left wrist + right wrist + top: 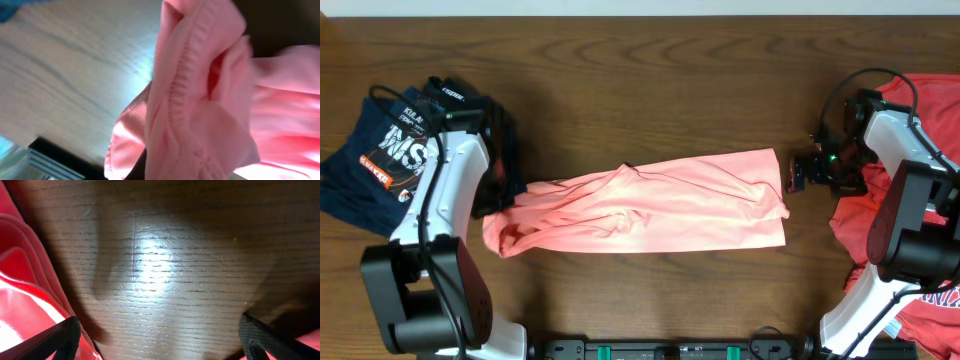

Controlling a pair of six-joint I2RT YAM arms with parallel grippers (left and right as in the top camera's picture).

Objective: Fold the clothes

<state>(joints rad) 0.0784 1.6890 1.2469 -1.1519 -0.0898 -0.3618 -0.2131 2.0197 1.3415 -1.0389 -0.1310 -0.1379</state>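
Wrist views: left gripper clenches the bunched salmon-pink T-shirt; right gripper jaws gape over wooden table, red T-shirt beside them.

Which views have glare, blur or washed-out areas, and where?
Overhead: sharp, evenly lit. Left wrist: the pink T-shirt is very close and blurred, the table washed out pale. Right wrist: bright glare patch at the table centre, darker edges.

A dark brown wood-grain counter fills the overhead view, with a thin pale strip along its far edge, a black rail with green fittings at the near edge, and a soft white glare on the wood in the right wrist view.
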